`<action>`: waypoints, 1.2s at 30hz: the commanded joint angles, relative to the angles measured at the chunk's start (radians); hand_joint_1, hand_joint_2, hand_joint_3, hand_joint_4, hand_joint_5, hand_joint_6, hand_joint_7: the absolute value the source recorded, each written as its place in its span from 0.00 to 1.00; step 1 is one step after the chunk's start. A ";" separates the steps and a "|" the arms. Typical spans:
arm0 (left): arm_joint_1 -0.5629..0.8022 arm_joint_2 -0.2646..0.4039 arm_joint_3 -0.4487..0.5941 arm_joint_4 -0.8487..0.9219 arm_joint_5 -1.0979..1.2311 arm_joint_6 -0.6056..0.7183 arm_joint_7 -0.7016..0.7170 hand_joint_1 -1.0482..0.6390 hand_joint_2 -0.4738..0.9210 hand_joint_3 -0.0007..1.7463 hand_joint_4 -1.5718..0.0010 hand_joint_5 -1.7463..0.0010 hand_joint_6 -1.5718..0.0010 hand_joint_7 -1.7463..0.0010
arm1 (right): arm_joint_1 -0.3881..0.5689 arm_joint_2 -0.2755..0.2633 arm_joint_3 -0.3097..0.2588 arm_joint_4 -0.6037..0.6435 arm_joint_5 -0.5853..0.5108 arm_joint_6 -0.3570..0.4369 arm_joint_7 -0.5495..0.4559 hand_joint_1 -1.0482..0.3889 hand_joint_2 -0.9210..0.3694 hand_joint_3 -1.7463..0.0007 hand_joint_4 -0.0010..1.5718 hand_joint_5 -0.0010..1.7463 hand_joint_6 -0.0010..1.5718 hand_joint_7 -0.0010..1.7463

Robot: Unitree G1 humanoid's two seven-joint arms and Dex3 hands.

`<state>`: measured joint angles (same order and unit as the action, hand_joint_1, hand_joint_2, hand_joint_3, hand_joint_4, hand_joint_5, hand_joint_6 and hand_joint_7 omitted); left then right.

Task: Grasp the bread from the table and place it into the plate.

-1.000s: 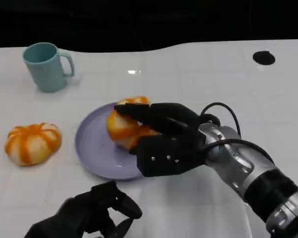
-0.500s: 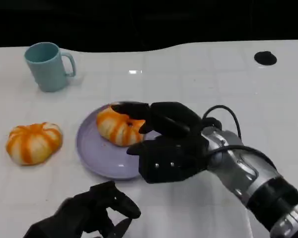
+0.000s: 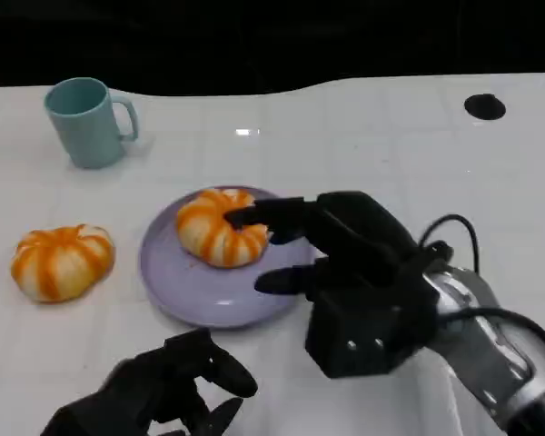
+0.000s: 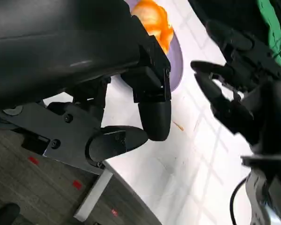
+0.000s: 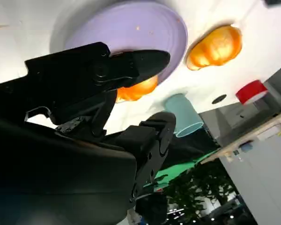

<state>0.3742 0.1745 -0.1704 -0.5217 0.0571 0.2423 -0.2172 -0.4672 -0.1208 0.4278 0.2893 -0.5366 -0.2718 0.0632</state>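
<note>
The right hand's fingers are spread apart and hold nothing; the longest still reaches over the right side of the bread, while the thumb points across the purple plate below it. A second ago those fingers were wrapped around the bread and lifting it above the plate; half a second ago they had already opened, with the bread lying on the plate. Now the bread lies on the plate, toward its far left part, and the right hand has drawn back toward the robot and to the right, its palm off the plate's near right rim. The left hand has stayed at the table's near edge, fingers curled in on nothing. A second orange-striped bread lies on the white table left of the plate, apart from it, where it was before. The teal mug stands at the far left, unmoved.
</note>
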 commanded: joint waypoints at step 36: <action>-0.015 0.010 0.011 0.005 -0.013 0.026 -0.003 0.47 0.92 0.37 0.58 0.00 0.60 0.27 | 0.613 -0.230 -0.345 -0.446 0.276 -0.206 0.074 0.71 0.49 0.19 0.52 1.00 0.48 0.81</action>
<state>0.3589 0.1752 -0.1668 -0.5124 0.0500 0.2622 -0.2173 0.1161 -0.3313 0.1099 -0.1383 -0.2866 -0.4700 0.1281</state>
